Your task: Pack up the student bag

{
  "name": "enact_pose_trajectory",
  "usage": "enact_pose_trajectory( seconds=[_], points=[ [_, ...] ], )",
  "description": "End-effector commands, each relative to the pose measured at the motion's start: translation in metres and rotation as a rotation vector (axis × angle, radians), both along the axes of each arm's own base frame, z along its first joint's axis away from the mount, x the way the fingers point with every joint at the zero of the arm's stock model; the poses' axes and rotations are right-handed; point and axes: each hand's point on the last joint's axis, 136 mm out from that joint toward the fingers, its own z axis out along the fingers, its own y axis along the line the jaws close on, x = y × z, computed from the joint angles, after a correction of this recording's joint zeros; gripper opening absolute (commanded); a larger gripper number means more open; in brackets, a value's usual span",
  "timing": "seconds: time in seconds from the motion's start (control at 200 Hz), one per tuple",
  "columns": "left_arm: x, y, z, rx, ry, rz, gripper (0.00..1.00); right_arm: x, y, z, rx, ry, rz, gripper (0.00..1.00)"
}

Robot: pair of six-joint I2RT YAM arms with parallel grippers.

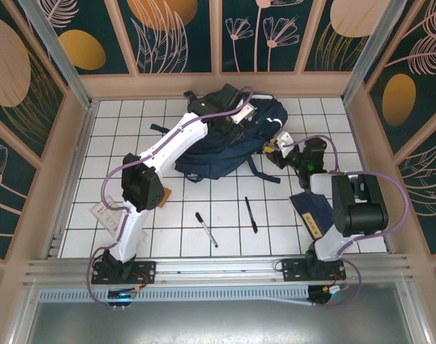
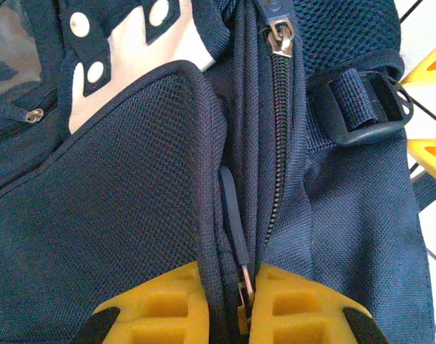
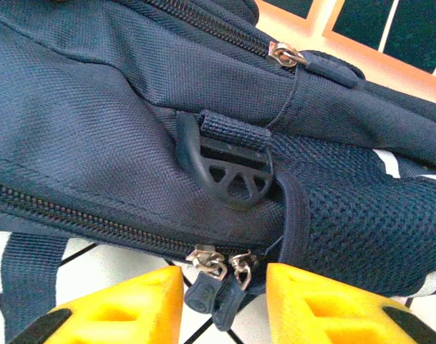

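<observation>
1. You find the student bag [image 1: 218, 161] lying on the white tiled surface [image 1: 132, 122], close to the far wall and about midway between the two sides.
2. From above, the left end effector [image 1: 228, 98] is on the far top part of the bag. The right end effector [image 1: 276, 148] is at the bag's right edge.
3. In the left wrist view, the left end effector [image 2: 230, 290] is clenched on an edge of the bag's fabric. Its yellow fingers [image 2: 157, 312] almost meet around it.
4. In the right wrist view, the right end effector [image 3: 225, 287] is released. Its yellow fingers [image 3: 325, 308] stand apart on either side of a pair of metal zip sliders [image 3: 225, 264]. You cannot tell whether a finger touches the hanging tab.
5. Just above these sliders, a black buckle [image 3: 232, 175] sits on the bag's side.
6. Nearer to you, a black pen [image 1: 206, 229] and a second pen [image 1: 251, 214] lie on the surface, well apart from the bag.
7. A dark-blue notebook [image 1: 309, 209] lies partly under the right arm.
</observation>
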Motion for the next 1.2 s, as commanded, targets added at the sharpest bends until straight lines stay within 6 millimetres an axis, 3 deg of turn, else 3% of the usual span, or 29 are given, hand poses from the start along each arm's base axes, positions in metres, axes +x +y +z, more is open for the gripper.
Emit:
enact_pose_trajectory(
  seconds=[0.0,0.27,0.475,0.766,0.991,1.196],
  points=[
    [0.002,-0.016,0.064,-0.155,-0.107,-0.007,0.00,0.010,-0.002,0.005,-0.042,-0.081,-0.075,0.32],
    [0.013,-0.016,0.078,-0.194,-0.148,0.053,0.00,-0.004,-0.006,-0.006,-0.064,-0.085,-0.127,0.33],
    [0.008,-0.021,0.081,-0.221,-0.132,0.035,0.00,-0.014,-0.008,-0.016,-0.054,-0.080,-0.132,0.32],
    [0.000,-0.026,0.077,-0.240,-0.084,0.005,0.00,0.000,-0.002,0.002,0.058,-0.111,-0.129,0.30],
    [-0.004,-0.027,0.077,-0.245,-0.075,-0.006,0.00,0.003,0.001,-0.002,0.095,-0.105,-0.124,0.28],
    [-0.007,-0.028,0.077,-0.251,-0.064,-0.025,0.00,0.007,-0.001,-0.007,0.084,-0.093,-0.139,0.35]
  ],
)
